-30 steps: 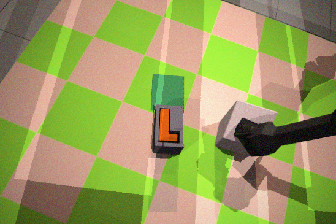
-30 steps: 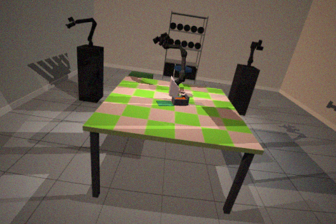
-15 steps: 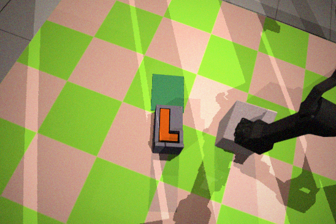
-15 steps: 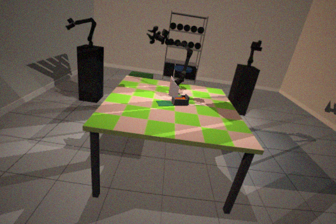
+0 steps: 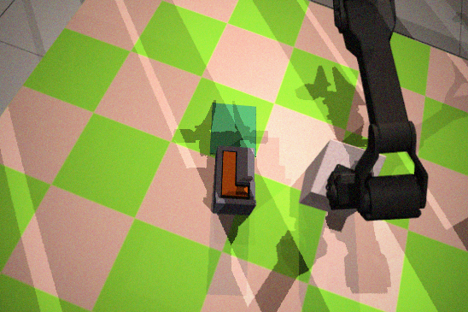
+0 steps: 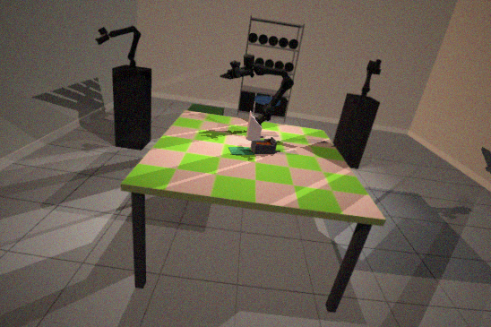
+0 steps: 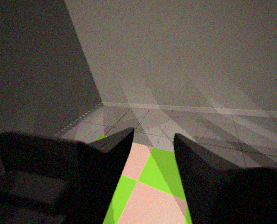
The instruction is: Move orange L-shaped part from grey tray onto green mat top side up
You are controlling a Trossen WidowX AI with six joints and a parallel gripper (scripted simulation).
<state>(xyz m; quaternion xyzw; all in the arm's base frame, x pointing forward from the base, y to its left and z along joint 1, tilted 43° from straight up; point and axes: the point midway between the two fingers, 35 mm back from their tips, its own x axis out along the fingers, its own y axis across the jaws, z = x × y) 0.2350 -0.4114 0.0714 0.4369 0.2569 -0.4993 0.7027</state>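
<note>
The orange L-shaped part (image 5: 228,171) (image 6: 263,143) lies in its pocket in the grey tray (image 5: 245,165) (image 6: 264,150). Its foot points right at the lower end in the top view, partly in shadow; no raised end is visible. The green mat (image 5: 247,118) (image 6: 239,150) lies bare against the tray's far end from that foot. My gripper (image 6: 224,75) (image 7: 153,135) is part open with nothing between its fingers. It is high above the table and well away from the tray, pointing out over the table toward the room. Its fingertips are not clear in the top view.
A pale slanted block (image 5: 322,169) (image 6: 254,127) stands on the checkered table (image 5: 124,255) (image 6: 197,163), between the tray and my arm's base. My forearm passes above the table on the right in the top view. Two other arms on black pedestals and a shelf rack stand beyond the table.
</note>
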